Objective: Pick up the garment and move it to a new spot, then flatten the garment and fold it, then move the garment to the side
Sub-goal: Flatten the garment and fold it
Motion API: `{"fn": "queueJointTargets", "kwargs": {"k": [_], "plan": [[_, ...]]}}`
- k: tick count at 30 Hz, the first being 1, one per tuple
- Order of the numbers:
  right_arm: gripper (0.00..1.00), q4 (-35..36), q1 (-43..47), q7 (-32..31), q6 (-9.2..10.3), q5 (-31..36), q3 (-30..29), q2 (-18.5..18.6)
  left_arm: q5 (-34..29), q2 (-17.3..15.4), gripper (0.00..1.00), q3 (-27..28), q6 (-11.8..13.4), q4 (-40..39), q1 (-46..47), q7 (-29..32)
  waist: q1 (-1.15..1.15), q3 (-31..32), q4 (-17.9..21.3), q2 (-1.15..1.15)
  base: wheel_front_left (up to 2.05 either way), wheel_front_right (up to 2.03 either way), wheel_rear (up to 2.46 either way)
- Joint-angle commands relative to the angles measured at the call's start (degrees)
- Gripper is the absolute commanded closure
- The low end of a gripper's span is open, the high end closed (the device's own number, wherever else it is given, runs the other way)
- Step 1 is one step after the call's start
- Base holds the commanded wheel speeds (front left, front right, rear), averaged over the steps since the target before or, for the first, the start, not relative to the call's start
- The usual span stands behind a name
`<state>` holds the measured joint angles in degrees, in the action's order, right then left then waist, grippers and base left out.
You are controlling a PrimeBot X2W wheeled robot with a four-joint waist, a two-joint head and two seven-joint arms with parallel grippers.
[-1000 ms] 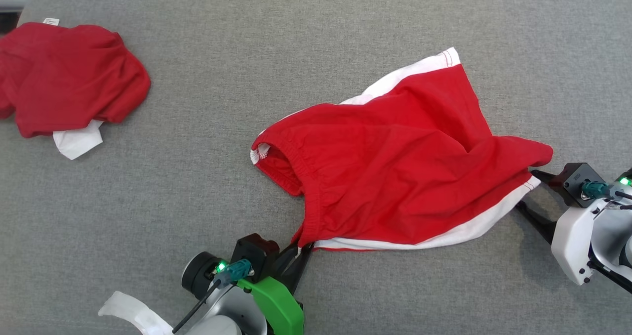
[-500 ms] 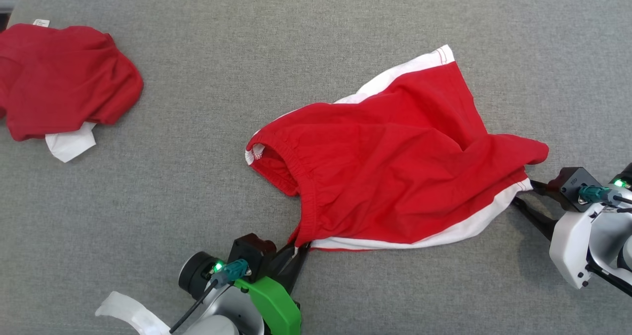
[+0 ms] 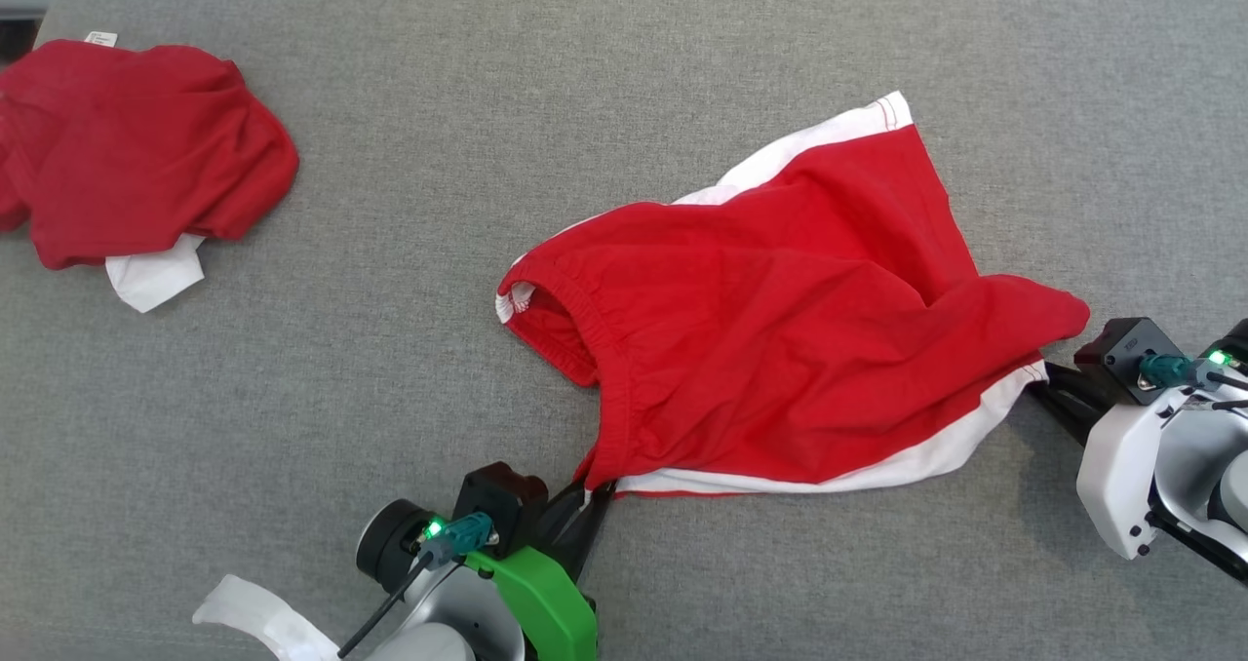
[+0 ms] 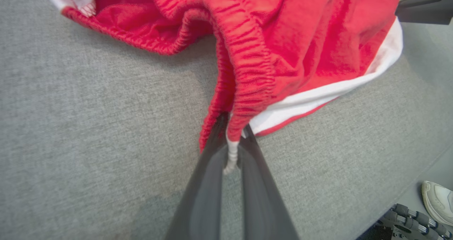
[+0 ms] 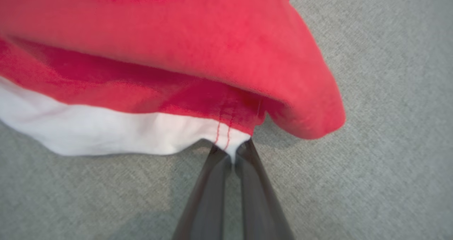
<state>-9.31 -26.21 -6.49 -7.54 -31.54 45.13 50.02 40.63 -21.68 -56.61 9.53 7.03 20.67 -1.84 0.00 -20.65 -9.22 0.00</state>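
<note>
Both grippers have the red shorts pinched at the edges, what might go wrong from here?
The left gripper pinches only the waistband end of the red shorts; a pull may slip it free. The right gripper holds just the white hem corner, an equally thin hold.

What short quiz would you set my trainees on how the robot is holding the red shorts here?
1. True or false: the left end effector is shut on the waistband of the red shorts.
2. The right end effector pinches: A, a white-trimmed hem corner; B, the waistband; C, nothing?
3. Fill in: a second red garment lies at the head view's upper ____.
Key: 1 true; 2 A; 3 left.
</note>
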Motion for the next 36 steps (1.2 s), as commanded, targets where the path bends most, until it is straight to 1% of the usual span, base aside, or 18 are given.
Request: {"fn": "queueJointTargets", "kwargs": {"k": [1,3,5,7,9,13,14,18,21,23,24,28,29,30,31,33,35,36], "plan": [[1.00,-0.77,0.58,-0.88,0.08,-0.71,0.89,-0.08,0.33,-0.03,1.00,0.05,-0.02,0.18,0.39,-0.32,0.00,0.06,0.04,0.00,0.00,0.00,0.00],[1.00,0.19,0.66,-0.83,0.03,-2.82,1.36,0.05,1.01,0.16,1.00,0.38,-0.17,0.14,0.17,-0.50,0.00,0.23,0.17,0.00,0.00,0.00,0.00],[1.00,2.16,0.95,-0.40,0.03,-6.76,0.27,-0.36,2.35,0.11,1.00,1.29,-0.39,-0.43,-0.36,-0.35,0.00,0.85,0.34,0.00,0.00,0.00,0.00],[1.00,6.05,0.93,0.54,0.04,-14.41,-3.62,-1.40,5.96,-0.32,1.00,3.98,-0.62,-2.82,-1.07,-0.42,0.00,1.46,0.80,0.00,0.00,0.00,0.00],[1.00,11.01,0.61,0.20,0.07,-22.38,-8.31,-0.69,10.46,-2.18,1.00,8.38,-0.97,-7.75,-0.87,-0.15,0.00,2.31,1.32,0.00,0.00,0.00,0.00],[1.00,20.76,0.02,-2.10,0.04,-36.22,-18.56,2.74,15.73,-11.42,1.00,16.90,-0.13,-21.60,1.74,3.78,0.00,4.79,2.29,0.00,0.00,0.00,0.00],[1.00,22.64,-0.08,-2.81,0.04,-38.90,-20.88,3.73,17.10,-14.16,1.00,19.09,0.29,-25.68,1.99,5.41,0.00,5.44,2.88,0.00,0.00,0.00,0.00],[1.00,29.90,3.42,-2.76,0.04,-47.27,-29.19,7.02,25.66,-21.57,1.00,26.13,2.18,-41.34,1.45,11.37,0.00,7.60,4.25,0.00,0.00,0.00,0.00],[1.00,36.32,8.73,-0.62,0.04,-51.76,-34.79,8.98,31.81,-24.69,1.00,29.71,3.72,-50.98,-0.19,14.48,0.00,8.64,5.52,0.00,0.00,0.00,0.00],[1.00,40.83,13.55,1.29,0.04,-53.76,-39.23,10.29,36.08,-25.99,1.00,32.11,4.78,-57.59,-1.15,15.73,0.00,9.13,6.56,0.00,0.00,0.00,0.00],[1.00,43.36,16.00,2.41,0.04,-54.71,-41.69,10.67,37.76,-26.77,1.00,33.43,5.42,-59.38,-1.19,16.20,0.00,9.17,7.06,0.00,0.00,0.00,0.00],[1.00,53.04,24.55,5.19,0.04,-59.28,-52.22,10.73,44.59,-29.22,1.00,39.43,6.48,-61.93,1.65,18.70,0.00,7.93,8.98,0.00,0.00,0.00,0.00],[1.00,54.02,27.26,4.24,0.08,-59.50,-55.83,12.12,46.71,-32.04,1.00,42.80,7.29,-61.92,4.11,21.11,0.00,5.80,9.87,0.00,0.00,0.00,0.00],[1.00,53.77,27.50,3.73,0.08,-59.51,-56.40,12.61,48.44,-32.53,1.00,43.64,7.49,-61.77,5.15,22.35,0.00,4.47,10.15,0.00,0.00,0.00,0.00],[1.00,53.74,26.86,3.29,0.02,-60.19,-56.22,13.16,49.60,-32.99,1.00,44.31,7.60,-60.46,6.61,23.60,0.00,2.95,10.30,0.00,0.00,0.00,0.00],[1.00,51.79,22.56,3.05,0.04,-62.32,-53.91,13.88,51.35,-33.48,1.00,44.33,6.81,-54.32,11.20,26.03,0.00,-0.31,10.34,0.00,0.00,0.00,0.00],[1.00,48.32,15.58,2.74,0.04,-63.34,-49.80,14.30,50.61,-32.45,1.00,42.11,5.55,-46.89,17.72,28.96,0.00,-4.07,10.15,0.00,0.00,0.00,0.00],[1.00,46.21,11.22,2.61,0.04,-64.01,-47.10,13.57,49.39,-31.37,1.00,40.59,4.95,-42.42,21.82,30.11,0.00,-5.92,10.04,0.00,0.00,0.00,0.00]]}}
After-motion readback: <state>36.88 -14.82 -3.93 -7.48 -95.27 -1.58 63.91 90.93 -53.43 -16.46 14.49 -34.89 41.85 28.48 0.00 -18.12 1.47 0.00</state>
